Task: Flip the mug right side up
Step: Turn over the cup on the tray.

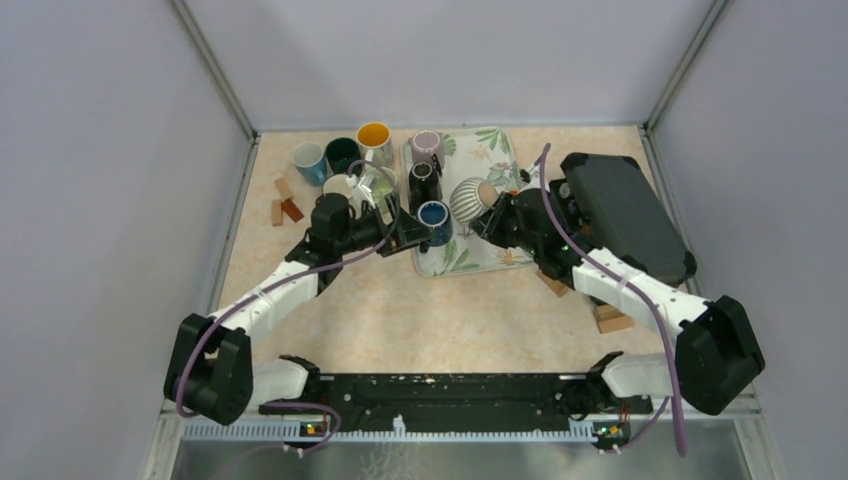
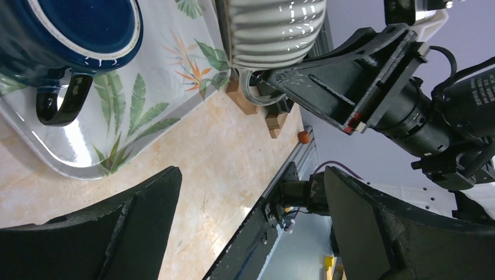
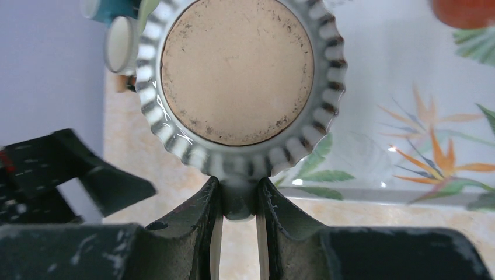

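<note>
**Task item.** Ribbed mug (image 1: 468, 200) sits over the right half of the floral tray (image 1: 497, 150), towards the table's far edge. It is not upright. Its unglazed base faces back at the right wrist camera, so its long axis runs away from that wrist with the mouth on the far side. It hangs clear of the tray.

**Right gripper** (image 3: 236, 205). Jaws clamped on the mug's handle, directly below the base in the wrist view.

**Left gripper** (image 1: 415, 232). Jaws spread wide, holding nothing, just beside the blue mug (image 1: 433, 213).

**Assessment.** The right arm has control. Righting depends on swinging the base downward.
</note>
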`<state>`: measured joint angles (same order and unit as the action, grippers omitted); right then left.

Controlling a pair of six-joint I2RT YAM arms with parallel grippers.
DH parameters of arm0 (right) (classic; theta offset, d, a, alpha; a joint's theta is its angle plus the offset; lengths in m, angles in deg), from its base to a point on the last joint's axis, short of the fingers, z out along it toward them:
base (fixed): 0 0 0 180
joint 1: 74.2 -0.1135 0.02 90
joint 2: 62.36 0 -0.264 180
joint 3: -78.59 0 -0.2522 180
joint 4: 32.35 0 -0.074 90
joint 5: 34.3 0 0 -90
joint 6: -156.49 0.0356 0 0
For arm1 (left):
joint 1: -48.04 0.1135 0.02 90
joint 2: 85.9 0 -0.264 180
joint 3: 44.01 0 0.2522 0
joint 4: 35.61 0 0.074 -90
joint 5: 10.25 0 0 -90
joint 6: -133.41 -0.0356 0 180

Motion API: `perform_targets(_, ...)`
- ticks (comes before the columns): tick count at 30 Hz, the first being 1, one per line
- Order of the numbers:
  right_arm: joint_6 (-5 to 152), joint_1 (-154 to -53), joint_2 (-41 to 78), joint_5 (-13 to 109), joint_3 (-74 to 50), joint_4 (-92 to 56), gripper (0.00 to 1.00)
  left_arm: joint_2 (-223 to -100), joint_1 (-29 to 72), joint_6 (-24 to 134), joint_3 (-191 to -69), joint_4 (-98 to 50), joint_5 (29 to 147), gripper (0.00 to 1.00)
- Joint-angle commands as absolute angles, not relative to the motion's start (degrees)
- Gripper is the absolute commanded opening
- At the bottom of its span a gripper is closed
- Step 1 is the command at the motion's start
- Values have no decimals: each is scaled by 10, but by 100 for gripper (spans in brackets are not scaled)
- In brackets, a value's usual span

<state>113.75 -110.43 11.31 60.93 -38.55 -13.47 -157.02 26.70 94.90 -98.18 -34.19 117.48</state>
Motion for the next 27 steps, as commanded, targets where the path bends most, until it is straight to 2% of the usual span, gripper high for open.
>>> perform_targets(1, 1166, -1108, 81, 551, -362, -294, 0, -1579, 271, 969, -1009, -404, 1203, 98)
perform_targets(10, 1226, -1108, 109, 457, -355, -447, 0, -1600, 274, 1023, -1029, -480, 1242, 98)
perform_targets(16, 1264, -1107, 130, 423, -352, -508, 0, -1612, 276, 1076, -1024, -554, 1259, 94)
perform_targets(27, 1322, -1110, 155, 382, -368, -590, 0, -1643, 276, 1145, -1022, -656, 1273, 73)
